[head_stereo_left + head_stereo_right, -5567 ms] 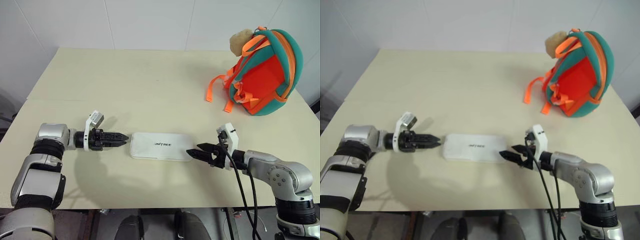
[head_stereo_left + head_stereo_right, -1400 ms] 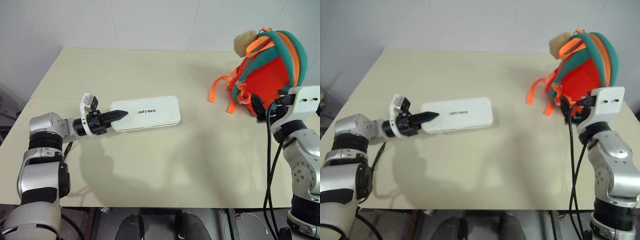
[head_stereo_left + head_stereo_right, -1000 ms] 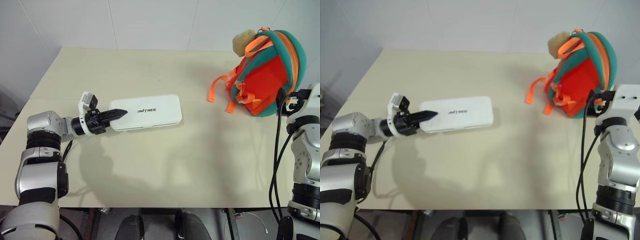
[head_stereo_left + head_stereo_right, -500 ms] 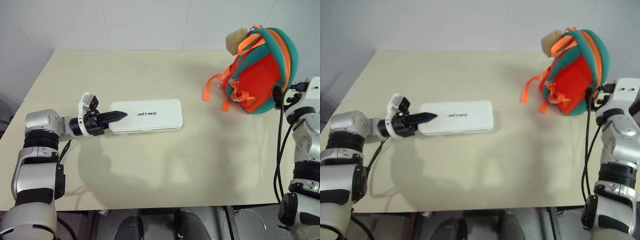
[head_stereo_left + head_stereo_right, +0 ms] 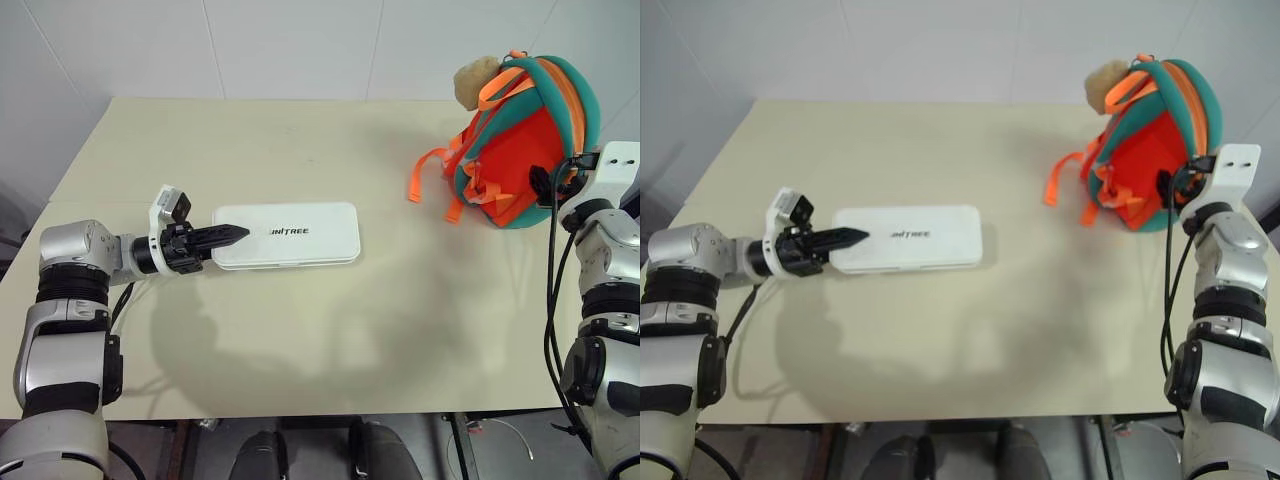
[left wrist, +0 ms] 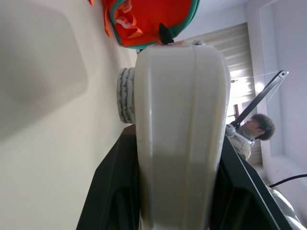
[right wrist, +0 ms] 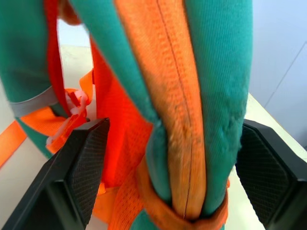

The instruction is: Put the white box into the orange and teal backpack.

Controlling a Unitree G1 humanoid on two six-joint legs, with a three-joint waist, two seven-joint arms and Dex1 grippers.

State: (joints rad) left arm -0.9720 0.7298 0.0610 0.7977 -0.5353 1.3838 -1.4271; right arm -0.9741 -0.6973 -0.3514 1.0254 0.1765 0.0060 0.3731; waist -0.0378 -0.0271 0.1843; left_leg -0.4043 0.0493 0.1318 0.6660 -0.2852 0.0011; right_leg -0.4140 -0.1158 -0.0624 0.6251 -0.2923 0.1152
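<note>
We see the left gripper [image 5: 228, 236] clamped on the near-left end of the white box [image 5: 290, 234]; in the left wrist view its two black fingers [image 6: 108, 189] press against both faces of the box [image 6: 177, 143]. The box sits roughly level in the head views, its long side running across the table [image 5: 300, 340] and a shadow lying beneath it; it is lifted clear of the surface. The near half of the table in front of the box lies bare up to its front edge, and open tabletop also separates the box from the bag on the right.

Farther back and to the right, the right gripper [image 7: 177, 177] stands spread wide at the lower edge of the orange and teal backpack [image 5: 530, 140]. In the right wrist view its fingers [image 7: 84, 172] flank the bag's teal and orange zip seam [image 7: 182, 96] on both sides, apart from the fabric and pinching nothing. The backpack stands upright near the table's far right corner, close to the right edge, its orange straps [image 5: 425, 180] trailing onto the surface and a beige plush charm [image 5: 475, 82] at its top. Behind the table rises a white wall [image 5: 300, 40].
</note>
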